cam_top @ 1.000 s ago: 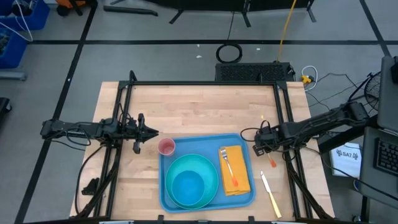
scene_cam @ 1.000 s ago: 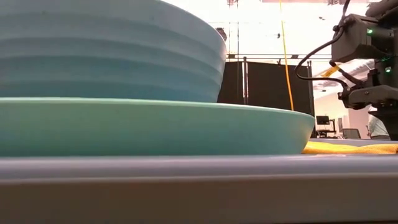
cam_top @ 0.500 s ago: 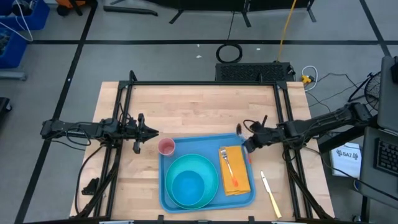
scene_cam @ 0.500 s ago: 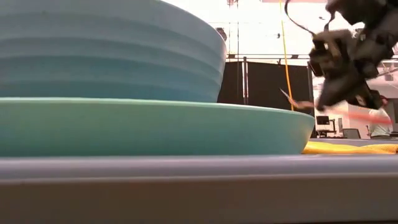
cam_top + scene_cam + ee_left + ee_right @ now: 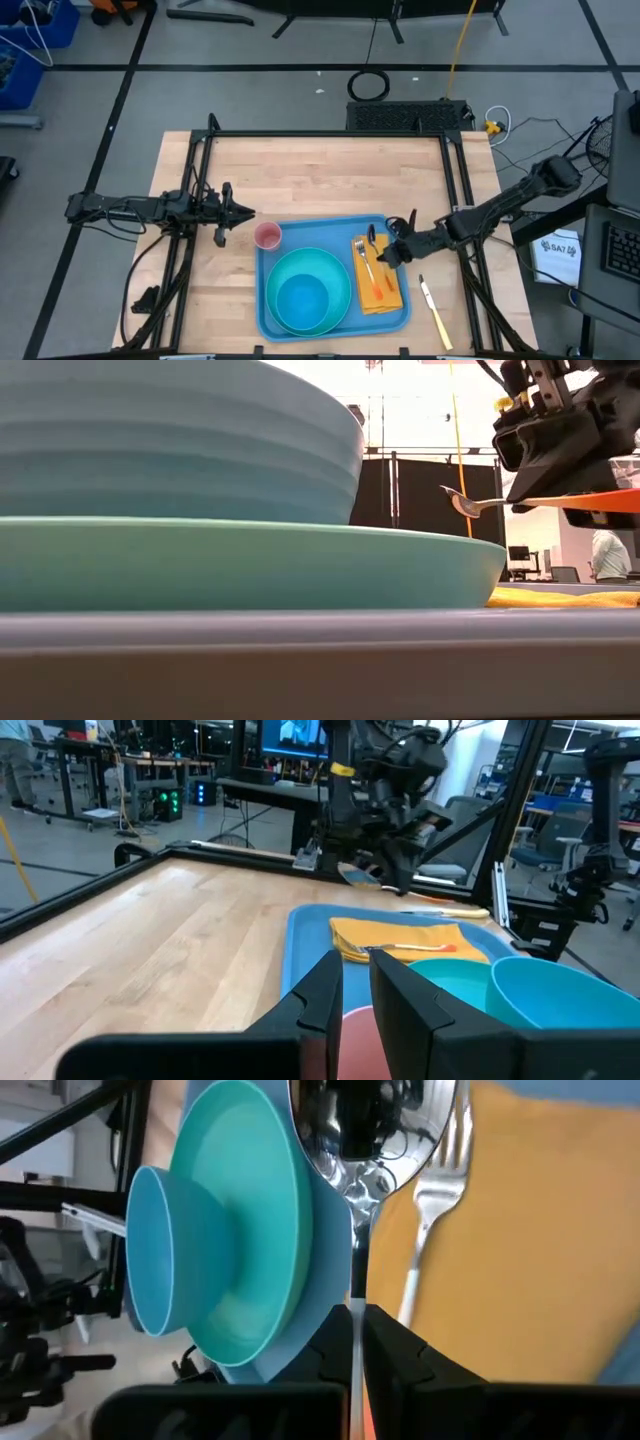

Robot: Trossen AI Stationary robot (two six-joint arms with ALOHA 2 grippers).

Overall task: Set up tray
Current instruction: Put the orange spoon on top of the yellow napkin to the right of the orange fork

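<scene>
The blue tray (image 5: 333,275) lay on the wooden bench (image 5: 310,180) near its front edge, between the two arms. On the tray sat a round turquoise plate (image 5: 336,268) with a blue bowl (image 5: 302,300) stacked on it, and beside the plate a yellow-orange napkin (image 5: 388,262) carrying a fork (image 5: 366,262) with an orange handle. A small pink cup (image 5: 267,236) stood at the tray's far left corner; whether it stood on the tray or just off its rim could not be told from above. A knife (image 5: 434,312) with a pale yellow handle lay on the bench just to the right of the tray.

The right claw (image 5: 392,252) hung over the napkin's right side, clamped on the orange handle of a spoon (image 5: 371,236). The spoon's metal head pointed toward the far end of the napkin, and in the low view the spoon (image 5: 470,504) was held level, clear above the napkin (image 5: 560,598).

The left claw (image 5: 240,212) waited high over the bench just left of the pink cup, its fingers (image 5: 325,995) nearly together with only a narrow gap between them and nothing held.
</scene>
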